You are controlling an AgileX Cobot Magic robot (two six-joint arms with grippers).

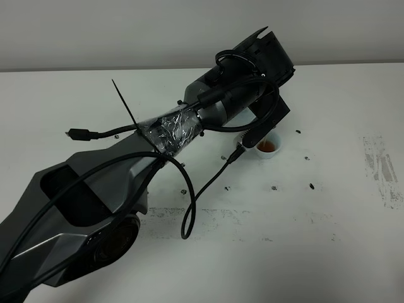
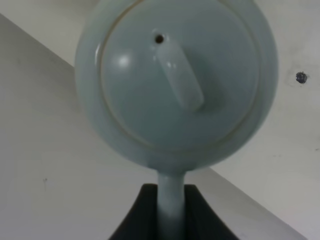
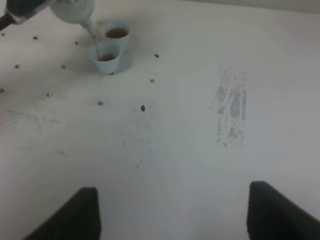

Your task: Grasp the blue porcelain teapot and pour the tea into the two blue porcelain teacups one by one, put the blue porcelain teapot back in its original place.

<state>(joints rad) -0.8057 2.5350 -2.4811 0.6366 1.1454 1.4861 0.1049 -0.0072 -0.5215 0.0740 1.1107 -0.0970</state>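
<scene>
Pale-blue teapot tilts near the table's far edge. Our left gripper clamps its handle so tea reaches the teacup — our right gripper gapes, empty.

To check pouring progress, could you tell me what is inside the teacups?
Both hold reddish-brown tea; the teapot is pouring into the cup nearer the right wrist camera. In the high view, the left arm covers one cup.

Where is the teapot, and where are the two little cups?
teapot (image 2: 175, 85): left wrist view, on its lid.
cup under the spout (image 3: 109, 66): right wrist view, on its side wall.
other cup (image 3: 126, 41): right wrist view, on its side wall.
</scene>
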